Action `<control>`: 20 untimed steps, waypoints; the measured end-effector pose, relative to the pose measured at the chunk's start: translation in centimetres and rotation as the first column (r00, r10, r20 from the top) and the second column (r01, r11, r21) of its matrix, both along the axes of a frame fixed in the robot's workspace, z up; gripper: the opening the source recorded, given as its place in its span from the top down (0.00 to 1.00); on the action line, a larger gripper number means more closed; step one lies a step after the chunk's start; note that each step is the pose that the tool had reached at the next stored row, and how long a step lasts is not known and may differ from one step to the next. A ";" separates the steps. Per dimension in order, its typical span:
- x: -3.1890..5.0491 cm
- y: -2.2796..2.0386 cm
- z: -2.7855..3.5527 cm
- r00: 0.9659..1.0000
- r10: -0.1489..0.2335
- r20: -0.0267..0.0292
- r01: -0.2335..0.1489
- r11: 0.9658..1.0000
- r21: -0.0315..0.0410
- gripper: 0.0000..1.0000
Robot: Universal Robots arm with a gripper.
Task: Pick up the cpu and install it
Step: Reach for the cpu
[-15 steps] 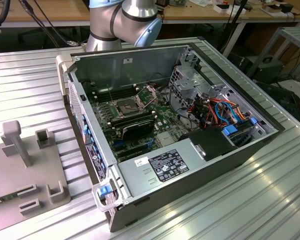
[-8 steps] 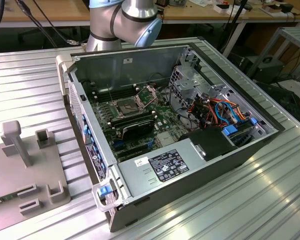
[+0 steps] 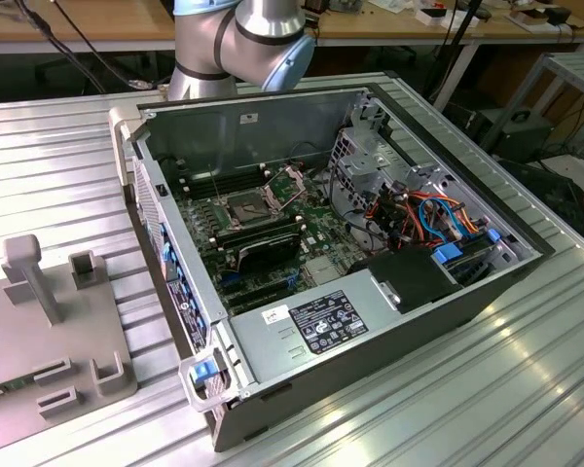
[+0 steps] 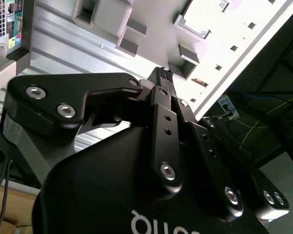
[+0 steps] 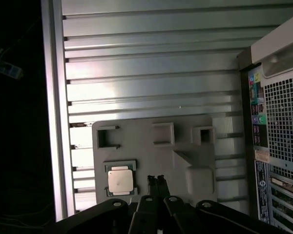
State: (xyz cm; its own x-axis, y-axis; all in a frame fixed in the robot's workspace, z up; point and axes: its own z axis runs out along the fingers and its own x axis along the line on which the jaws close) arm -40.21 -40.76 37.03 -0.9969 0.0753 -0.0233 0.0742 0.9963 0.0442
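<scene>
A ribbed metal table is carrying the whole setup, with desks and loose cables standing behind it. An open computer case is lying on its side in the middle of the table, showing its green board and the square metal-framed socket on it. The robot arm is rising behind the case. Toward the exterior view's left, a grey holder plate with raised blocks and slots is sitting flat on the table, apart from the case.

In the first wrist view the cpu is lying grey face up in a square framed pocket near one corner of that holder plate. The claw is hanging over the plate just beside the pocket, with the chip on the side away from the case's rear panel. Its fingertips are pressing together with nothing between them, and they are not touching the chip. How high they are hanging above the plate cannot be told.

In the second wrist view the claw is again showing its fingers meeting at the tips, pointing at the pale plate beyond.
</scene>
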 end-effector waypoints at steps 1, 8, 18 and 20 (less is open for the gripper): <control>-0.14 -0.03 -0.19 1.000 0.000 0.000 0.000 1.000 0.000 0.89; -1.01 -0.30 -1.35 1.000 0.000 -0.001 0.000 1.000 0.000 0.89; -2.12 -0.93 -3.01 1.000 0.000 -0.005 0.000 1.000 0.000 0.89; -2.54 -1.11 -3.78 1.000 0.000 -0.009 0.000 1.000 0.000 0.89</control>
